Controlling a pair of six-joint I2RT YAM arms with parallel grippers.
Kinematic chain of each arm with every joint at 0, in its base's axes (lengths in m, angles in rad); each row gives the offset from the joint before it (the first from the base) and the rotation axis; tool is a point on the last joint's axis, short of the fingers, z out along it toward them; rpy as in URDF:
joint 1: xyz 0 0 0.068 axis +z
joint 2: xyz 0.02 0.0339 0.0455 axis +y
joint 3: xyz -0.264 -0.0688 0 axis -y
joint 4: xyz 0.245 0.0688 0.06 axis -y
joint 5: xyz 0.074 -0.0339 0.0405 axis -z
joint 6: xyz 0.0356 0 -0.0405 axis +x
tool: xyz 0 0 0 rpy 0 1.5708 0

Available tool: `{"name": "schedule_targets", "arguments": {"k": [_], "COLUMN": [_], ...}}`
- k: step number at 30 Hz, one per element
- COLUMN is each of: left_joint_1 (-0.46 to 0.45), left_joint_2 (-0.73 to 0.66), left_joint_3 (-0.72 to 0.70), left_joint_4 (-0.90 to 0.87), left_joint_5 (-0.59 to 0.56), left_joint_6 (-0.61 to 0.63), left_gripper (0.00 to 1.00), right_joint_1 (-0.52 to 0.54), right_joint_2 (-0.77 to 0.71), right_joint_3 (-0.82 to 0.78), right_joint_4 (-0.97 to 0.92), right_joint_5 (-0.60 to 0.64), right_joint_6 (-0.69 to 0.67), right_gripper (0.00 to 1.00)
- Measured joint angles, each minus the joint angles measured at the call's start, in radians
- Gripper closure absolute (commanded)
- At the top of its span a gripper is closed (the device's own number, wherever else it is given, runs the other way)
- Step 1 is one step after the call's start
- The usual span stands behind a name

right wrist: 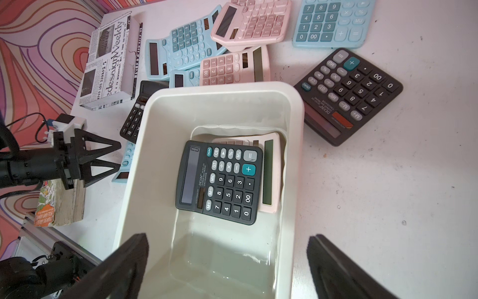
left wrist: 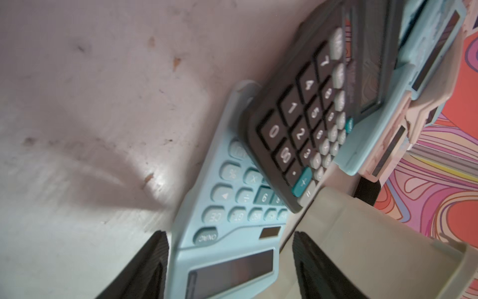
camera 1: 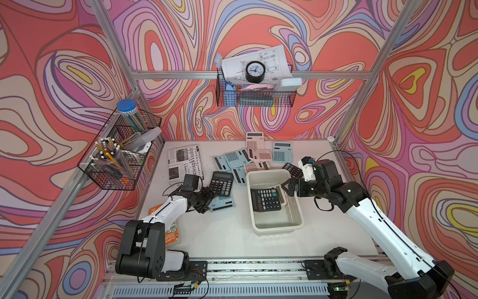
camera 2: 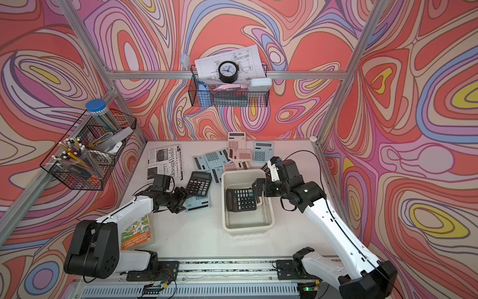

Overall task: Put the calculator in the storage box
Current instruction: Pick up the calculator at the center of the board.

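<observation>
Top view: your glossy cream storage box (camera 1: 278,217), round-cornered with a flared rim, sits on the table. A black calculator (camera 1: 266,199) lies flat inside, overlapping a pale pink calculator (camera 1: 284,196). The right gripper (camera 1: 287,190) hangs spread wide over the box's rim, holding nothing.

Left wrist: your left gripper (left wrist: 229,234) stands released, its ribbed black fingers (left wrist: 157,259) on either side of a matte light-blue calculator (left wrist: 232,207) on the scuffed white table (left wrist: 90,103). A dark calculator (left wrist: 305,124) rests partly over its keys.

Right wrist: the boxed black calculator faces up, showing rounded grey and black keys and one teal plus key.
</observation>
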Motion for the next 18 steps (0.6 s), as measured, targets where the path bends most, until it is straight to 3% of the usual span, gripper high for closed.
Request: {"name": "schedule_targets", "arguments": {"k": [9,18], "left_joint_1": [0.026,0.058], "left_joint_2": [0.100,0.120], "left_joint_3": [-0.020,-0.020], "left_joint_4": [0.233,0.303], "left_joint_5": [0.075,0.091], "left_joint_6": [-0.041,-0.063], "left_gripper": [0.32,0.40], "right_joint_1": [0.000,0.000], "right_joint_2": [0.000,0.000], "right_joint_3": [0.000,0.000], "right_joint_4": [-0.001,-0.004], "right_joint_5": [0.000,0.001], "right_joint_6": [-0.003,-0.004], "right_gripper": [0.02,0.02]}}
